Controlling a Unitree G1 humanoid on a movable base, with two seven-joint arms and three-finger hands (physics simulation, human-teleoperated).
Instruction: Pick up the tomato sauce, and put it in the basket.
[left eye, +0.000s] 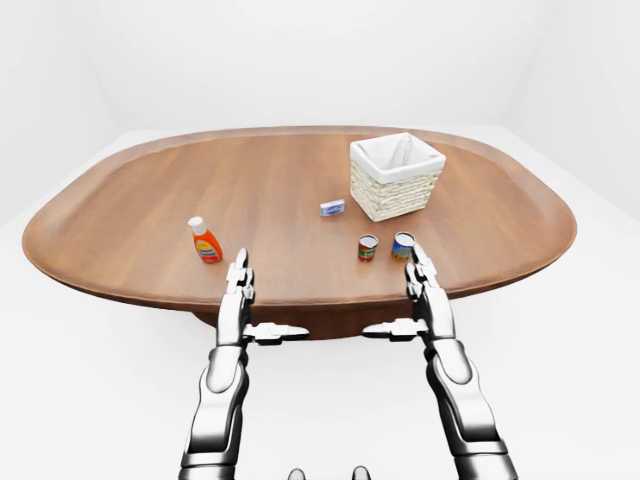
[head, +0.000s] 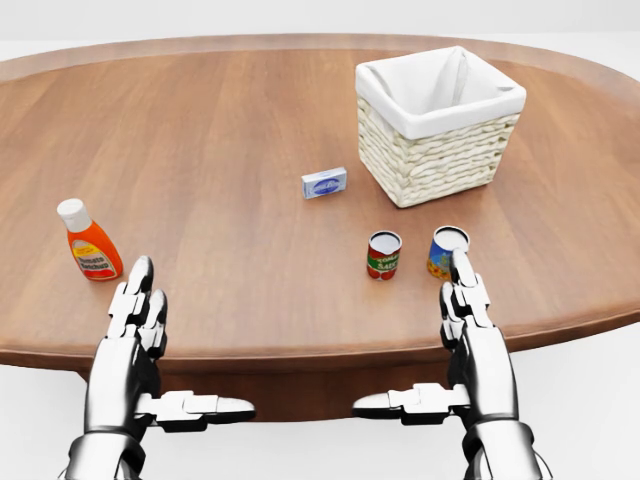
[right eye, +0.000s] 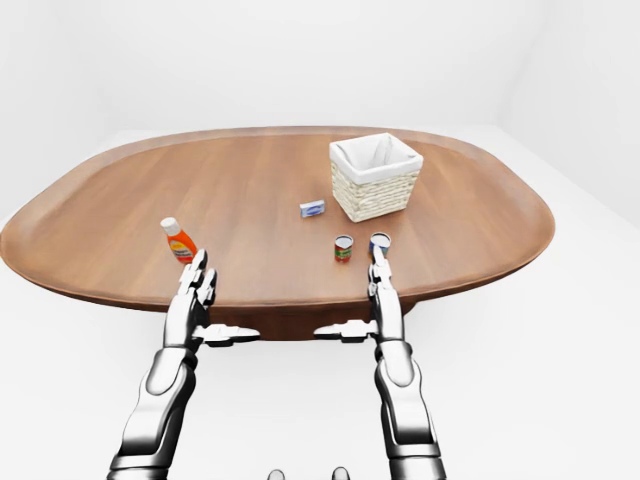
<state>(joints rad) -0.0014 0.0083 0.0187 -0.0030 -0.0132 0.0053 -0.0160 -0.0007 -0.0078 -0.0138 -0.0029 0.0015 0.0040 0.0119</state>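
Left-eye view: the tomato sauce can (left eye: 367, 247) stands upright on the table (left eye: 150, 200), red label, long axis vertical, open-looking top facing up. It sits just left of a blue-labelled can (left eye: 403, 245) and below-left of the basket (left eye: 396, 176). Right hand (left eye: 428, 295) lies below and slightly right of the sauce can; left hand (left eye: 236, 298) is well apart to the left, nearer the orange bottle (left eye: 205, 241).

Head view: right hand's fingertips (head: 462, 270) overlap the blue can's lower edge; the sauce can is up and to the left of them. Both hands are flat, fingers extended, thumbs out sideways, holding nothing. Judgement: right hand is the nearer one; reach goes up-left.

Right-eye view: same layout. A small blue box (right eye: 312, 208) lies flat left of the basket, up-left of the sauce can.
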